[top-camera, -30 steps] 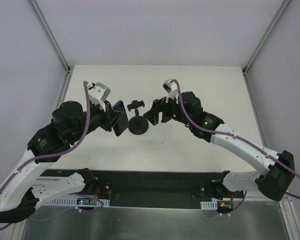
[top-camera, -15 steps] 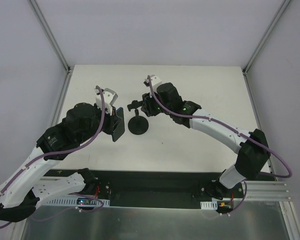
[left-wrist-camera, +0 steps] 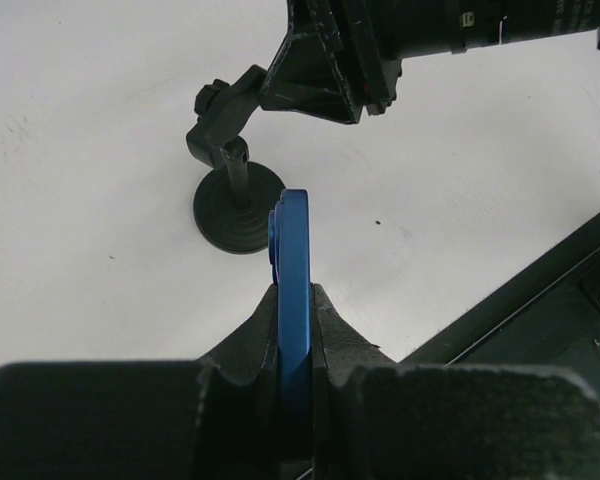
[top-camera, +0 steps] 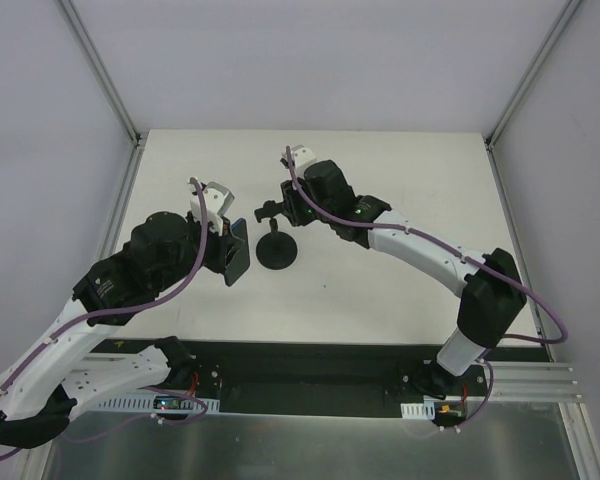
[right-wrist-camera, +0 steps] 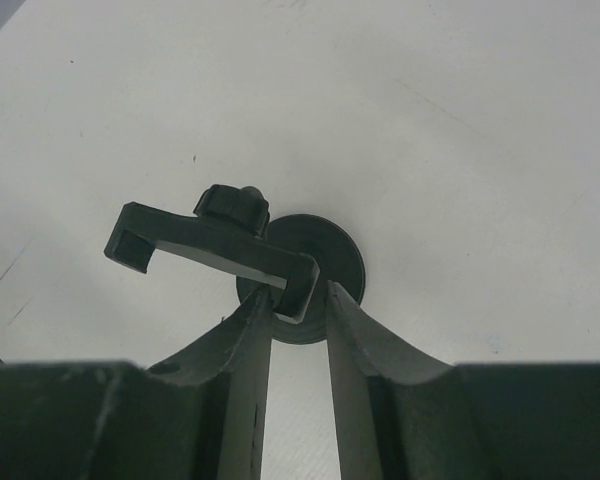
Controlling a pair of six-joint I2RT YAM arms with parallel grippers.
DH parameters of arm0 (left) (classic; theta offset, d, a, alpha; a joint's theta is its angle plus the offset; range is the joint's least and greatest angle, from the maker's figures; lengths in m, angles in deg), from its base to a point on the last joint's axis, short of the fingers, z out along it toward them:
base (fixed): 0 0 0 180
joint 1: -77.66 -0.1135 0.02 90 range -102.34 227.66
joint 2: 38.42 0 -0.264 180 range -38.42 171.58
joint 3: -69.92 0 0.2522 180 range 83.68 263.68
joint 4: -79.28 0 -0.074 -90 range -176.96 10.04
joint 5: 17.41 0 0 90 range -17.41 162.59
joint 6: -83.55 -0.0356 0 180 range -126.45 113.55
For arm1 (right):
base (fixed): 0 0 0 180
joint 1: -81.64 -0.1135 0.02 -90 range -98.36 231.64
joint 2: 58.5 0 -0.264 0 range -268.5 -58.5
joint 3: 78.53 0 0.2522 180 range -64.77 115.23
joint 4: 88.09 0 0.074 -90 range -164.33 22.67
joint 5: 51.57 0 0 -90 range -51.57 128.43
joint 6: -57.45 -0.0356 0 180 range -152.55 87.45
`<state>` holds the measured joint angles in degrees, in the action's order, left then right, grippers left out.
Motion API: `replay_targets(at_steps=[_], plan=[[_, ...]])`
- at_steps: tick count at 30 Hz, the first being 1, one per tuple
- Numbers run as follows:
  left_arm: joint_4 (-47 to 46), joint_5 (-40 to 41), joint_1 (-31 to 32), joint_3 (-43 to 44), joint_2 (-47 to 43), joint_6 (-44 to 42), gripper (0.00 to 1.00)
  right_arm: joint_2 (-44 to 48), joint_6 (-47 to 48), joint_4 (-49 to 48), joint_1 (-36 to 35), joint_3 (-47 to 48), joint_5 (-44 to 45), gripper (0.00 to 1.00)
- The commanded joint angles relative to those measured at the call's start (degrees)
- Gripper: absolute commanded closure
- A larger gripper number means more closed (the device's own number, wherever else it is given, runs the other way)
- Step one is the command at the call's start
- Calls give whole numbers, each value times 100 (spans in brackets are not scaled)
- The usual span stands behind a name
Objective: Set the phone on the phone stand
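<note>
Here, left pincer (left-wrist-camera: 294, 292) clamps the half-hidden phone (left-wrist-camera: 293, 230); right pincer (right-wrist-camera: 298, 296) is closing on the phone stand (right-wrist-camera: 202, 246).

The phone (left-wrist-camera: 294, 280) has a bright blue edge, the phone stand (left-wrist-camera: 236, 206) is all black, the table (left-wrist-camera: 90, 130) plain white.

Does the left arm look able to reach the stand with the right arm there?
Probably: the right gripper is closing on only one end of the holder on the phone stand; its other end is bare, near the phone.
</note>
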<state>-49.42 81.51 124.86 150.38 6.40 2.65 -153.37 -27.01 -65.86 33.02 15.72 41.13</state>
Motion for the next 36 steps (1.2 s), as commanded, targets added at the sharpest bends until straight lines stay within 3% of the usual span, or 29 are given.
replay_targets(at_steps=[1, 4, 10, 15, 24, 28, 33, 36], plan=[[-634, -128, -9, 10, -114, -84, 100, -75, 193, -21, -16, 318, -173, 71], [-669, -172, -9, 19, -61, -67, 100, -110, 245, -47, -16, 336, -147, 76], [-792, -356, -27, 1, -8, -23, 100, -76, 377, -38, -16, 354, -147, 99], [-1143, -830, -88, -104, 71, -23, 100, 406, 518, 5, -7, 55, -217, 99], [-2961, -2974, -457, -412, 317, -181, 100, 1567, 1089, -65, 273, -1070, -1508, 99], [-3735, -4107, -677, -543, 685, -242, 100, 1761, 1063, -30, 722, -1290, -2753, 99], [-5876, -5748, -931, -974, 1204, -181, 100, 1823, 1607, 119, 1003, -1396, -3784, 99], [-6460, -6454, -1029, -931, 1696, -84, 100, 1762, 1766, 234, 1170, -1308, -4294, 99]])
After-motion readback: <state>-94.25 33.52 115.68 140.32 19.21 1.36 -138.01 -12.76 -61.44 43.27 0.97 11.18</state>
